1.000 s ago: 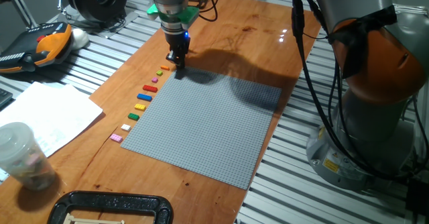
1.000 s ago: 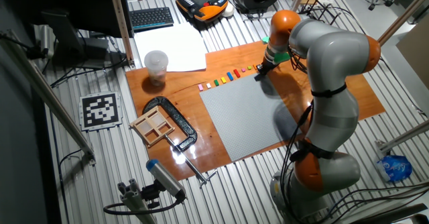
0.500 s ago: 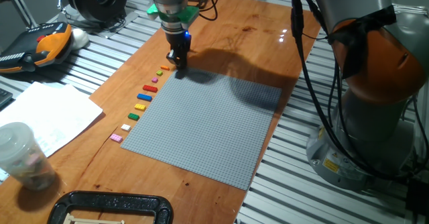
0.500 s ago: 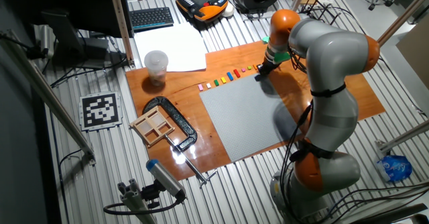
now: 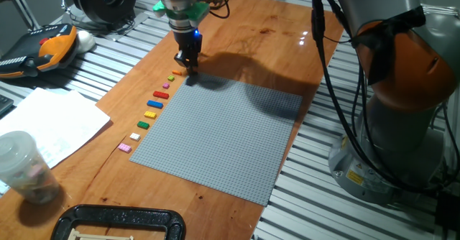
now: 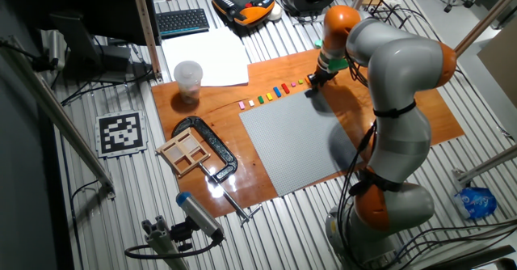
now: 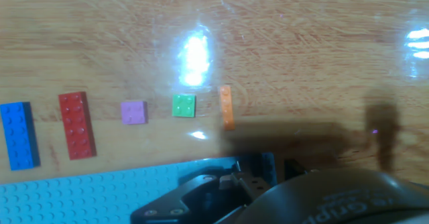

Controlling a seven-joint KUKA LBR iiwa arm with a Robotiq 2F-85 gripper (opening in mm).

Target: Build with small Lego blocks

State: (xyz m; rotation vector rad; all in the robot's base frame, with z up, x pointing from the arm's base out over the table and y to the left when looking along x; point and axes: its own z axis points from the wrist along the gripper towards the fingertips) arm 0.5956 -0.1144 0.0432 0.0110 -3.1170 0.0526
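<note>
The small Lego blocks lie in a row on the wood along the left edge of the grey baseplate (image 5: 215, 136): orange (image 5: 177, 72), green (image 5: 171, 79), pink (image 5: 166, 86), red (image 5: 161, 94), blue (image 5: 155, 103), yellow (image 5: 150, 114) and more down to a pink one (image 5: 125, 147). In the hand view I see the blue (image 7: 17, 143), red (image 7: 76, 125), pink (image 7: 134, 113), green (image 7: 184, 106) and orange (image 7: 227, 107) bricks. My gripper (image 5: 190, 67) hangs low at the far end of the row, just past the orange brick, by the baseplate's far corner. Its fingers are partly open; anything between them is hidden.
A plastic cup (image 5: 21, 167) and sheets of paper (image 5: 50, 121) sit at the left. A black clamp (image 5: 118, 222) lies at the near edge. An orange pendant (image 5: 43, 47) rests at the far left. The robot's base (image 5: 395, 125) stands to the right.
The gripper has barely moved and is still by the baseplate's corner. The row of bricks has not moved.
</note>
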